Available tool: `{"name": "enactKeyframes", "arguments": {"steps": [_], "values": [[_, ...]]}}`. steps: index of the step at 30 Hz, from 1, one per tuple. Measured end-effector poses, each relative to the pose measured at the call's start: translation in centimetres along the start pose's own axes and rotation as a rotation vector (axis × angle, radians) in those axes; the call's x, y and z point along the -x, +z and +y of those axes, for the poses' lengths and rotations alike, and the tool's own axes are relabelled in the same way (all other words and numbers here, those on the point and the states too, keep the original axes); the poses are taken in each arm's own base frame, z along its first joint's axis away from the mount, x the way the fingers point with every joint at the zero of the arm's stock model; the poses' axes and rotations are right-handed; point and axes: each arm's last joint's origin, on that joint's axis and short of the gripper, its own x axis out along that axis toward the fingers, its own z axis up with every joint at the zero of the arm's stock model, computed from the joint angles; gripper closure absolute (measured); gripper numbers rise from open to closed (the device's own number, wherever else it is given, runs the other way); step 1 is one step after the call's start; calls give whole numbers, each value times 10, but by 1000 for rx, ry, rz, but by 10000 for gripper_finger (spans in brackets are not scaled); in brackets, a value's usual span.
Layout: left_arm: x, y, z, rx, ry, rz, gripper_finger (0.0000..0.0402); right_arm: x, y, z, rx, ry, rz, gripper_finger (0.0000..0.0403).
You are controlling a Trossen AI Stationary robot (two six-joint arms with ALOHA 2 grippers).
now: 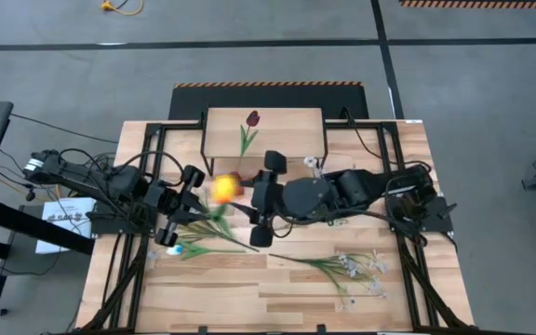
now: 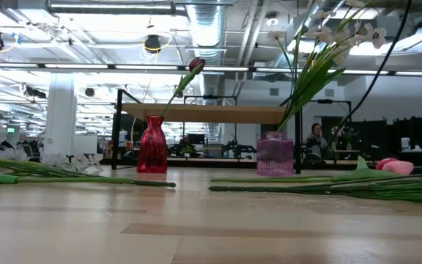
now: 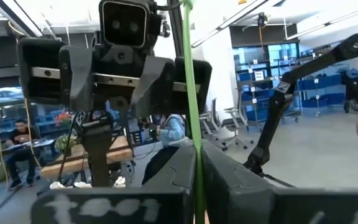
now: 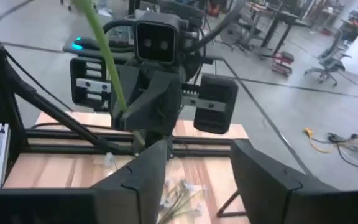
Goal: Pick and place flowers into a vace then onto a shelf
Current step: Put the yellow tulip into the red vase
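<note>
High view shows you both grippers meeting over the middle of the table (image 1: 277, 293). Your left gripper (image 1: 190, 186) is clenched on the stem of an orange flower (image 1: 223, 189); its wrist camera shows that green stem (image 3: 191, 118) pinched upright between the 2 dark fingers (image 3: 173, 171), and the orange head sits just off the fingertips, between the 2 grippers. Your right gripper (image 1: 268, 200) faces it from the other side, fingers (image 4: 143, 168) spread and holding nothing.

Nearest below your left gripper, more flowers (image 1: 203, 244) lie flat on the table, a pale blue-white one (image 2: 395, 166) among them. Below and beside your right gripper lies a spray of white blossoms (image 1: 347, 270), well apart from both grippers.

Farther out, beyond both grippers, you have the shelf (image 1: 266, 135) at the far edge of the table. From the low view, a red vase (image 2: 152, 145) holding 1 dark red flower (image 2: 195, 66) and a purple vase (image 2: 275, 154) holding white blossoms (image 2: 332, 37) stand in front of that shelf; you cannot tell whether they touch it. A person (image 2: 316, 139) sits far back in the room.
</note>
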Motion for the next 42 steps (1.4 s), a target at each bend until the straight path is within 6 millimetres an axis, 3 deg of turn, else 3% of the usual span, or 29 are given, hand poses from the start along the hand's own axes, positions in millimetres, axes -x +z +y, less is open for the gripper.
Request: {"name": "enactKeyframes", "arguments": {"steps": [5,11,29,38,42], "values": [[-1,-1,0,0,13,2,401,-3,5,5,30,19,-61,193],[-1,-1,1,0,32,7,401,-2,15,6,14,113,-174,199],[-1,-2,2,-9,59,17,401,-2,23,4,49,188,-279,280],[-1,-2,2,-9,60,19,401,-5,24,-3,67,211,-298,389],[-1,-3,2,-7,60,28,401,-6,23,-5,66,205,-296,392]]}}
